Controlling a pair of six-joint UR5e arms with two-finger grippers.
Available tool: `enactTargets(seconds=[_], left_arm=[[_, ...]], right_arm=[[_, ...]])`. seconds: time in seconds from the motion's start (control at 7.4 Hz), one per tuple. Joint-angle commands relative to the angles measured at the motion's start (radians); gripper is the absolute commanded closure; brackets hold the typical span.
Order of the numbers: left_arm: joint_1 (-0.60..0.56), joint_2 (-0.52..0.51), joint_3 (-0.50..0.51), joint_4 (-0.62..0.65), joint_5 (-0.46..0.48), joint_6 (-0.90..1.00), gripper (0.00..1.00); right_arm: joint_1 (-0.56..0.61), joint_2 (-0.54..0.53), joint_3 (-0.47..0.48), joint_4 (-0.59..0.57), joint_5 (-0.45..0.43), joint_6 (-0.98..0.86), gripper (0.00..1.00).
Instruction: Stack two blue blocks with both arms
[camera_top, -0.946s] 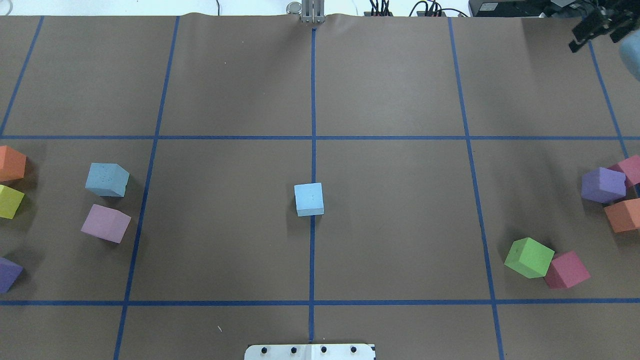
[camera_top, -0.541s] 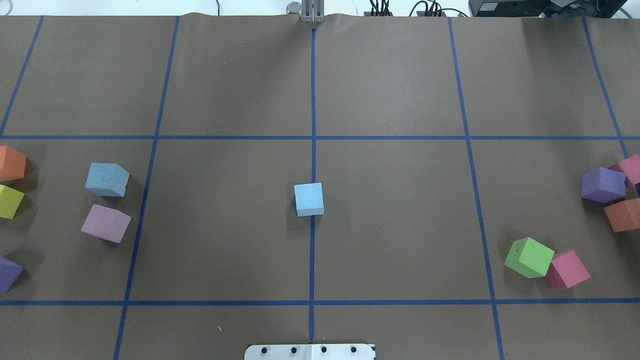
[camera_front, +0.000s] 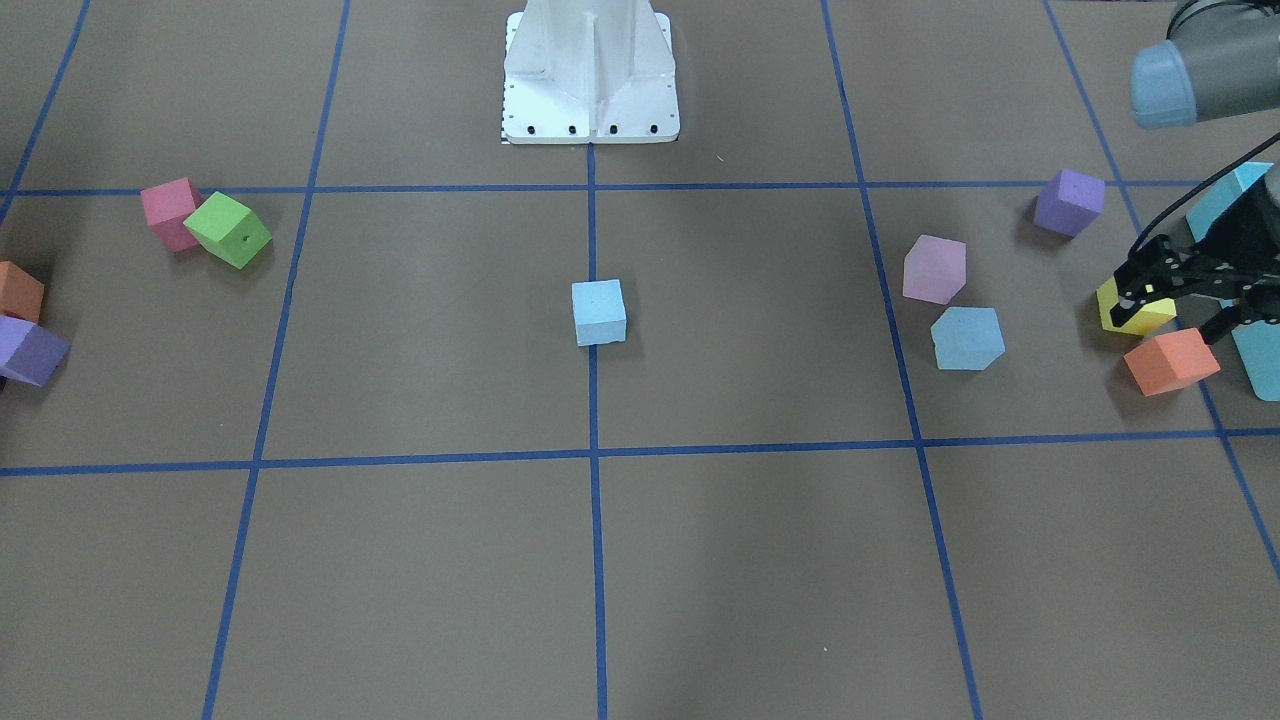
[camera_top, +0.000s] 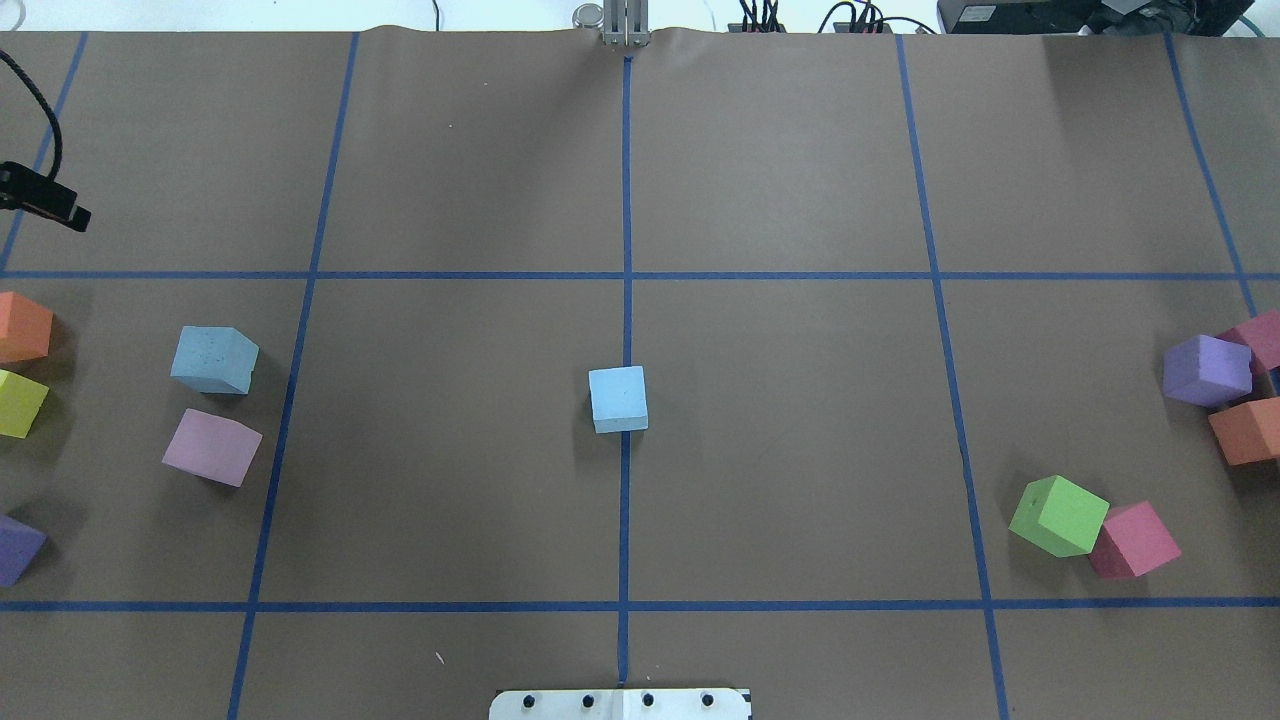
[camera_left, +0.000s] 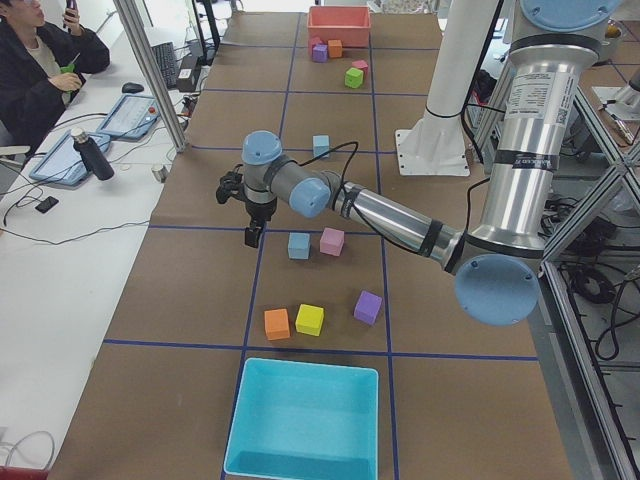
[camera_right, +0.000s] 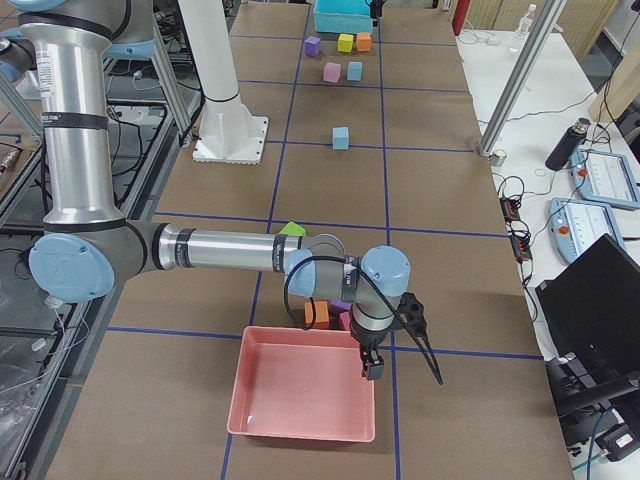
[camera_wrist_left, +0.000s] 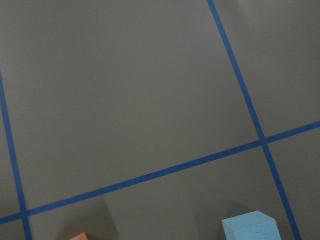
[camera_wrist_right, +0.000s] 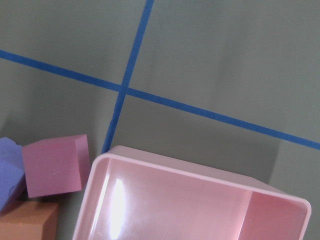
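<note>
One pale blue block (camera_top: 618, 398) sits on the centre line of the table and also shows in the front view (camera_front: 598, 312). The second blue block (camera_top: 213, 359) lies at the robot's left beside a pale purple cube (camera_top: 211, 447); its top shows in the left wrist view (camera_wrist_left: 250, 227). My left gripper (camera_front: 1170, 312) hangs open and empty above the yellow cube (camera_front: 1140, 315) and orange cube (camera_front: 1170, 360), apart from both blue blocks. One of its fingertips (camera_top: 45, 203) shows at the overhead view's left edge. My right gripper (camera_right: 400, 360) shows only in the right side view, over the pink tray's corner; I cannot tell whether it is open.
A dark purple cube (camera_top: 15, 548) lies at the left. Green (camera_top: 1058, 515), pink (camera_top: 1133, 540), purple (camera_top: 1205, 370) and orange (camera_top: 1245, 430) cubes lie at the right. A turquoise box (camera_left: 305, 415), a pink tray (camera_right: 300, 395) and the white pedestal (camera_front: 590, 70) stand at the edges.
The right gripper has left the overhead view at its top right. A finger of the left gripper has come in at the left edge. No cube has moved.
</note>
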Motion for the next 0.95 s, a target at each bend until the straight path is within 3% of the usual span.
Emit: enactTargets(seconds=[0.0,0.41,0.81], left_arm=[[0.153,0.004,0.004,-0.008,0.094,-0.203,0.02],[0.292,0.002,0.017,-0.062,0.101,-0.357,0.02],[0.313,0.004,0.079,-0.132,0.101,-0.361,0.02]], right_arm=[[0.002,-0.021,-0.006,-0.002,-0.004,0.001,0.00],[0.002,-0.037,-0.004,0.000,-0.016,0.001,0.00],[0.002,-0.046,-0.004,0.000,-0.030,0.001,0.00]])
